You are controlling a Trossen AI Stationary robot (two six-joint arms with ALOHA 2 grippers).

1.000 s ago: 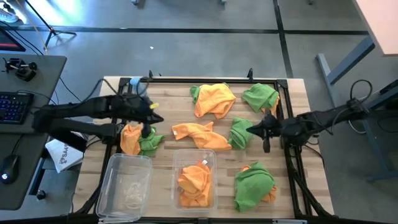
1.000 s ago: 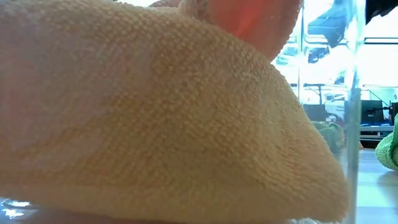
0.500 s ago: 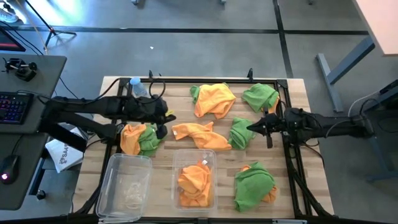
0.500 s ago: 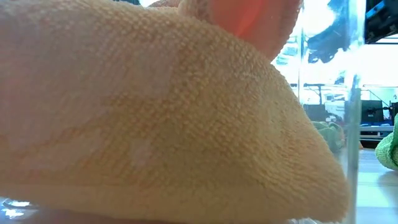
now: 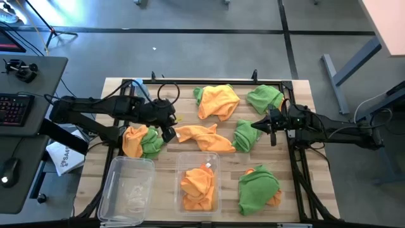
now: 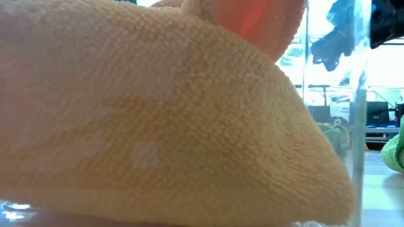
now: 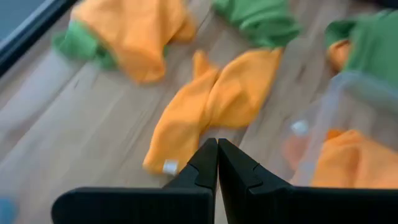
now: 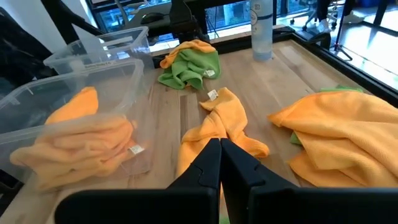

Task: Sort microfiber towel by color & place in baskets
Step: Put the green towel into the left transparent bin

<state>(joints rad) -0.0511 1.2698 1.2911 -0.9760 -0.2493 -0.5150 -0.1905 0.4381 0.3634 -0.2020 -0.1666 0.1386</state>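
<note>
Orange and green microfiber towels lie loose on the wooden table. One orange towel (image 5: 204, 136) lies flat at the centre, a green one (image 5: 243, 134) just right of it. An orange and green heap (image 5: 140, 140) lies at the left. My left gripper (image 5: 168, 128) hangs shut above the table between that heap and the centre towel (image 7: 214, 102), tipped down. My right gripper (image 5: 255, 125) is shut above the green towel, pointing left at the centre towel (image 8: 217, 124). Of the two clear baskets, one (image 5: 126, 190) holds no towels and the other (image 5: 216, 159) holds orange towels (image 5: 197, 182).
An orange towel over a green one (image 5: 218, 101) and a green towel (image 5: 264, 98) lie at the far side. A green and orange heap (image 5: 258, 190) lies near right. A water bottle (image 5: 140, 88) stands at the far left corner. A black frame (image 5: 296, 164) rims the table.
My left gripper has gone toward the table's right, to the centre orange towel's left end, rising a little and tipping further down. My right arm has barely moved, and its gripper still points level toward the table's left. Both stay shut. No towel has moved.
</note>
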